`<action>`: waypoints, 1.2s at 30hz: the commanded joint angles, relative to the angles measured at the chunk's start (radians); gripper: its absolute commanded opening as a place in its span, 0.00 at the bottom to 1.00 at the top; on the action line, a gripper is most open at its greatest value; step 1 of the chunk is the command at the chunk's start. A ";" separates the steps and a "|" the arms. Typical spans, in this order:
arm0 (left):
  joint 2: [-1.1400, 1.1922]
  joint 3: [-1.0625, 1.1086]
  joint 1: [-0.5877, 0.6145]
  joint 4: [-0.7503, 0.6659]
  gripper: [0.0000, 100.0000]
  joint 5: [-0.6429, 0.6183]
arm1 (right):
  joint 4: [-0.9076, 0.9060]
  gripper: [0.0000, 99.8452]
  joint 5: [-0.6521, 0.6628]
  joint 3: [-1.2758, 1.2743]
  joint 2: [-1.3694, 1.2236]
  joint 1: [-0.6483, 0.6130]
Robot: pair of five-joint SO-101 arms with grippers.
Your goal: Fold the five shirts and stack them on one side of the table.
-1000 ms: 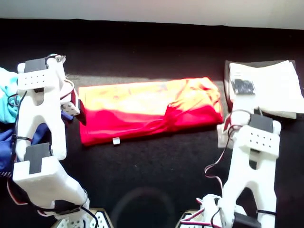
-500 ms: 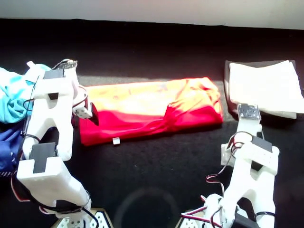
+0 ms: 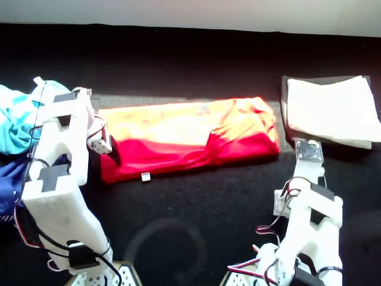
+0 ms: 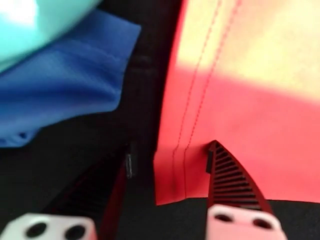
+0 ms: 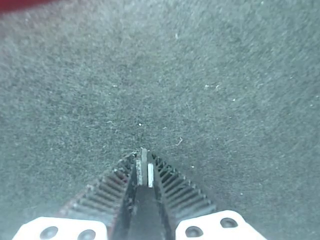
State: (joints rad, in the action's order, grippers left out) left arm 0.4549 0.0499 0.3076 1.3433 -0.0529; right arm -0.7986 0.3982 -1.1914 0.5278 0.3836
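Observation:
A long folded red shirt [image 3: 190,140] lies across the middle of the black table. My left gripper [image 3: 111,149] is at its left end. In the left wrist view this gripper [image 4: 170,160] is open, its fingers [image 4: 227,175] astride the red shirt's hemmed corner [image 4: 175,180]. My right gripper [image 3: 309,152] is down at bare cloth in front of the red shirt's right end and the stack. It is shut [image 5: 142,157] with nothing in it. A white folded shirt [image 3: 333,110] rests on a dark one [image 3: 286,113] at the back right.
A turquoise shirt [image 3: 15,125] and a blue shirt [image 3: 9,185] are bunched at the left edge, close behind the left arm. They also show as blue shirt [image 4: 60,100] and turquoise shirt [image 4: 40,20]. Black cloth [image 3: 196,214] covers the front of the table.
The right gripper has drawn back from over the white shirt toward the front of the table. The left gripper has shifted onto the red shirt's left end.

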 commanded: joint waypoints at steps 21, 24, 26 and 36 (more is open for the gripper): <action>0.344 -0.479 -0.116 0.199 0.01 -0.011 | 0.193 0.01 0.006 -0.183 0.042 0.007; 0.344 -0.570 -0.084 0.284 0.01 -0.006 | 0.193 0.01 0.006 -0.183 0.042 0.007; 0.334 -0.645 -0.056 0.350 0.01 -0.005 | 0.193 0.01 0.006 -0.183 0.042 0.007; 0.189 -0.693 0.038 0.422 0.01 0.055 | 0.193 0.01 0.005 -0.183 0.042 0.007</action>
State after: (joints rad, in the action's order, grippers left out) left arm 0.7434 -0.6452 0.3291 1.7515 -0.0130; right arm -0.6283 0.3982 -1.3495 0.5692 0.3851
